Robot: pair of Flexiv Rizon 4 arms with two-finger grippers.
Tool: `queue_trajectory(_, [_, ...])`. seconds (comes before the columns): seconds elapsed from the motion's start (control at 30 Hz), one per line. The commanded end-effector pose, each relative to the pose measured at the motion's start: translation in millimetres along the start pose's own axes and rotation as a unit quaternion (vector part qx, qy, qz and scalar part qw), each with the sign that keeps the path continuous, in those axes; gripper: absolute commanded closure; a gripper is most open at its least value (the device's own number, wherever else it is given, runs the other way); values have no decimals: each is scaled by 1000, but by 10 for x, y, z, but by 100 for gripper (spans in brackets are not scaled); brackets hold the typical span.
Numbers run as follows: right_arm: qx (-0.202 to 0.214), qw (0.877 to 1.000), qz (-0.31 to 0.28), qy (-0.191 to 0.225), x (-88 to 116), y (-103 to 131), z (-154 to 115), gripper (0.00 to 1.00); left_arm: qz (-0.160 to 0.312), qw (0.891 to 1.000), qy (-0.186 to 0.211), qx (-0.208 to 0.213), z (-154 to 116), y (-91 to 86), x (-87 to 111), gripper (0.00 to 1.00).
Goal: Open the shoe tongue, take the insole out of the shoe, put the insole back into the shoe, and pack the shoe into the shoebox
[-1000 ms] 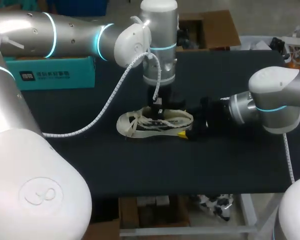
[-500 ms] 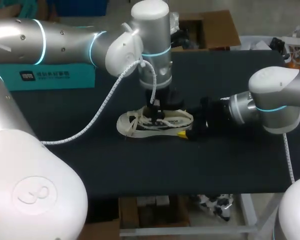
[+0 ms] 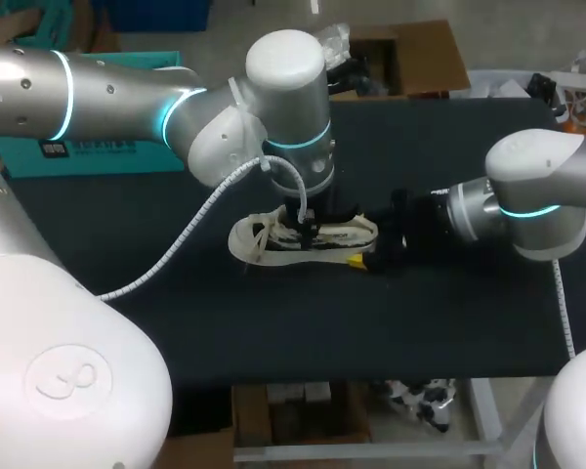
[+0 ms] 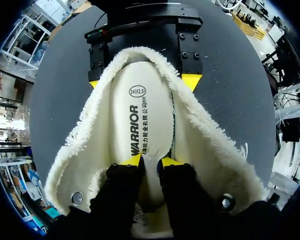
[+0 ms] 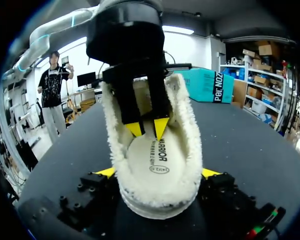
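Note:
A cream fleece-lined shoe (image 3: 273,239) lies on its sole in the middle of the black table, toe toward the left. Its white insole (image 4: 145,120) lies flat inside. My left gripper (image 3: 306,227) points down into the shoe's opening. Its yellow fingertips (image 4: 132,160) stand a narrow gap apart right at the insole (image 5: 155,157), with nothing seen pinched between them. My right gripper (image 3: 366,259) clasps the heel, one finger against each side of the shoe (image 5: 185,130).
A teal shoebox (image 3: 39,151) stands at the back left, partly hidden by my left arm. An open cardboard box (image 3: 410,59) sits at the back edge. Bare black table (image 3: 303,322) stretches in front of the shoe.
My left arm has swung a little left and kept its gripper at about the same height in the shoe; its fingers have parted from shut to a narrow gap. The right arm and shoe have stayed put.

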State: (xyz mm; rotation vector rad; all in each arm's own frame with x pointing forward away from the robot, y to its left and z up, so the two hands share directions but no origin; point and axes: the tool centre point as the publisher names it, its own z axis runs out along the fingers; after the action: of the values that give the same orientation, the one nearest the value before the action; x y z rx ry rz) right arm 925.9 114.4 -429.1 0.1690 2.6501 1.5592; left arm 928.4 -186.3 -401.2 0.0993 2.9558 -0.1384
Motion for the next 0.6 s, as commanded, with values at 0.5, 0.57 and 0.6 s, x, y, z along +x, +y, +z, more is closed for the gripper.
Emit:
queue_trajectory(0.5, [-1,1000,-1,1,21,-26,33,100,-5,995,14,101,159,-23,-200,100])
queue_trajectory(0.57, [-1,1000,-1,1,21,-26,33,100,-3,991,29,128,-1,-23,-191,100])
queue_trajectory(0.6, [-1,1000,-1,1,21,-26,33,100,-2,990,36,140,-73,-25,-186,100])
